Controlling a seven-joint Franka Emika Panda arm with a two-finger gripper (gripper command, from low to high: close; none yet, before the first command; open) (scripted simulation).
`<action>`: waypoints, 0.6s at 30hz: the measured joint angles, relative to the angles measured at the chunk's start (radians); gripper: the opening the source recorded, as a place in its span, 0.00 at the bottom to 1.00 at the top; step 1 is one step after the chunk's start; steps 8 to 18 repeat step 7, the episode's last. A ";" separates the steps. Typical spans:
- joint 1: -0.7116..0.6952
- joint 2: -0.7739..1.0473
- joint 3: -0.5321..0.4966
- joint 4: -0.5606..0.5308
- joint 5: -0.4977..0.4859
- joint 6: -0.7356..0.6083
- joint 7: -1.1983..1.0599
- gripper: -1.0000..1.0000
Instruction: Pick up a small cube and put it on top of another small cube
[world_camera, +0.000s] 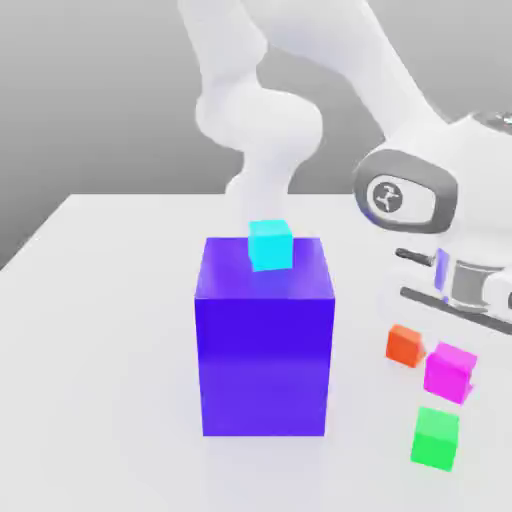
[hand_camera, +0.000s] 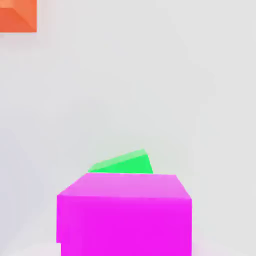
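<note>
The small cube, glossy magenta, hangs just under my gripper at the exterior view's right, and it looks a little larger than its neighbours. My white hand is directly above it. In the hand view the small cube looms close, partly covering a green cube beyond it. My gripper is shut on the small cube; the pale fingers blend into the table.
A big blue-violet block stands mid-table with a small cyan cube on top. An orange cube and the green cube lie on the white table close beside the magenta one.
</note>
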 joint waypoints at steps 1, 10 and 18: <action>0.031 -0.015 -0.037 0.004 -0.027 0.011 0.017 0.00; 0.140 -0.083 -0.176 0.021 -0.138 0.050 0.092 1.00; 0.140 -0.083 -0.176 0.021 -0.138 0.050 0.092 1.00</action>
